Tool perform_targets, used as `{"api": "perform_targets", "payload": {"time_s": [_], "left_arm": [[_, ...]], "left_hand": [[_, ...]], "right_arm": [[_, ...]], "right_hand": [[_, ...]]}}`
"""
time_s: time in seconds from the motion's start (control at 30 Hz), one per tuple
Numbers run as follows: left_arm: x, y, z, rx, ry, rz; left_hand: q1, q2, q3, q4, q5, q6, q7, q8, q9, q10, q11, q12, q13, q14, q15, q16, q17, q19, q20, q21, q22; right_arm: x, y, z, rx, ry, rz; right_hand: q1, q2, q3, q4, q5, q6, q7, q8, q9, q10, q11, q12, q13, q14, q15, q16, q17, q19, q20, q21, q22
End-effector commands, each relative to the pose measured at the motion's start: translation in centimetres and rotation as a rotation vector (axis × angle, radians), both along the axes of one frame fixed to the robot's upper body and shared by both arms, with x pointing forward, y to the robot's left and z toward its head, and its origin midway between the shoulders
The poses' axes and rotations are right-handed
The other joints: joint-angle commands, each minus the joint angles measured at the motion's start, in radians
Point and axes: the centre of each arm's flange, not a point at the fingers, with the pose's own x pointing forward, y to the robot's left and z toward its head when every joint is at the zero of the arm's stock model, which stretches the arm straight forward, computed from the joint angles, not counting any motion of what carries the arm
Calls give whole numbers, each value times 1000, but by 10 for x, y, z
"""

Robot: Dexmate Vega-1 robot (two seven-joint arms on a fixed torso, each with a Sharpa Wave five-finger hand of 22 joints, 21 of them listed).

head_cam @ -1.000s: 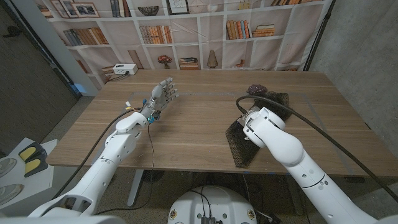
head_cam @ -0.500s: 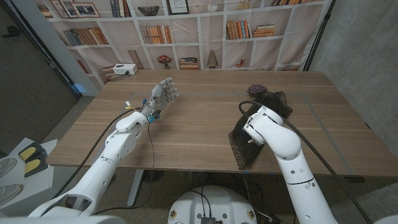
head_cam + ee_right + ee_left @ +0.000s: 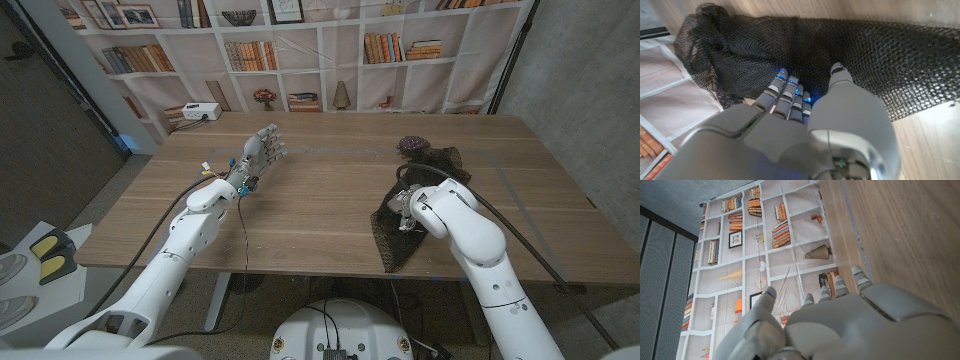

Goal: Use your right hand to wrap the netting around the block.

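The right hand presses curled fingers into the black netting, which lies on the worktop near its right front edge. The left hand hovers spread, well apart from the netting. No readable writing anywhere.

The netting is black open mesh, bunched darker, perhaps purplish, at its far end. Both hands, right hand and left hand, are pale grey. The bench is light wood-grain.
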Motion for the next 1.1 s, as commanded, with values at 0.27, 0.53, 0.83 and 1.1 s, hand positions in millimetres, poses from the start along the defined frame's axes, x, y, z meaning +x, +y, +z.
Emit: {"api": "perform_targets", "payload": {"time_s": [0.27, 0.53, 0.83, 1.1], "left_arm": [[3, 2, 0, 1, 9, 2], [5, 3, 1, 0, 9, 0], [7, 5, 1, -5, 8, 3], [8, 8, 2, -5, 10, 7]], "left_hand": [[0, 2, 3, -2, 3, -34, -5, 0, 1, -3, 1, -2, 2, 4, 1, 2, 3, 4, 6, -4, 4], [0, 2, 3, -2, 2, -35, -5, 0, 1, -4, 0, -2, 3, 3, 0, 2, 3, 4, 6, -5, 5], [0, 2, 3, -3, 2, -34, -4, 0, 1, -4, 1, -2, 2, 3, 0, 2, 3, 4, 6, -5, 5], [1, 2, 4, -3, 2, -35, -3, 0, 1, -4, 2, -2, 3, 4, 1, 2, 3, 5, 6, -5, 5]], "right_arm": [[2, -15, -16, 363, -175, 155], [0, -14, -10, 445, -297, 180], [9, -27, 7, 759, -306, 171], [23, -39, 19, 1092, -177, 159]], "right_hand": [[15, 26, 26, 11, 3, 801, -177, 58, 31, 235, -178, 8, -22, 41, -171, -12, -6, 19, -32, 17, 2], [-15, 46, 43, 59, 6, 753, -165, 73, 67, 222, -185, -6, -20, 27, -166, -35, -6, -1, -60, 17, 6], [-30, 45, 61, 92, 11, 727, -167, 98, 101, 224, -177, -9, -15, 27, -170, -47, -1, -5, -57, 22, 8], [-34, 42, 73, 107, 14, 716, -163, 116, 121, 229, -165, -10, -12, 26, -166, -54, 3, -8, -49, 24, 8]]}}
